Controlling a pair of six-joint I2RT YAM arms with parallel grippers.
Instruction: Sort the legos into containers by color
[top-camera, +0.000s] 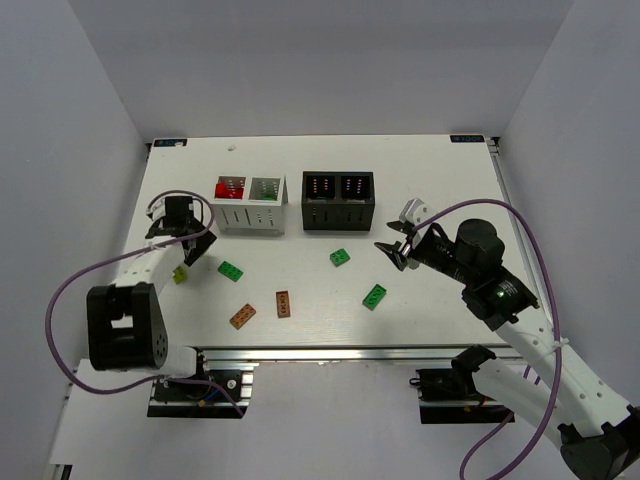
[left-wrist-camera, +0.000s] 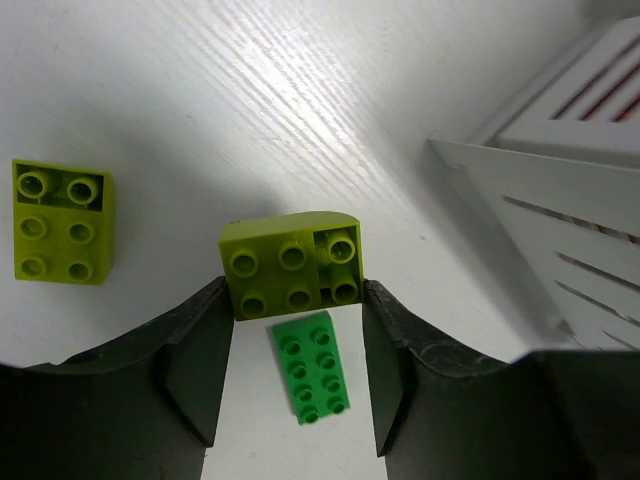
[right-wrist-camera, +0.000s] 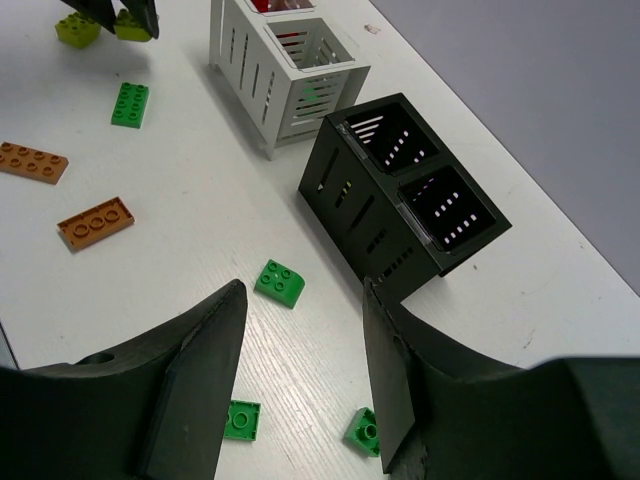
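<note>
Yellow-green lego (left-wrist-camera: 290, 262) sits pinched by its sides inside my half-closed left gripper (left-wrist-camera: 295, 292), so I can carry it.

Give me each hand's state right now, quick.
Left hand: closed on a yellow-green lego.
Right hand: open, holding nothing.

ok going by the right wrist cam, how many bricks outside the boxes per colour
green bricks: 4
brown-orange bricks: 2
yellow-green bricks: 2
total: 8
</note>
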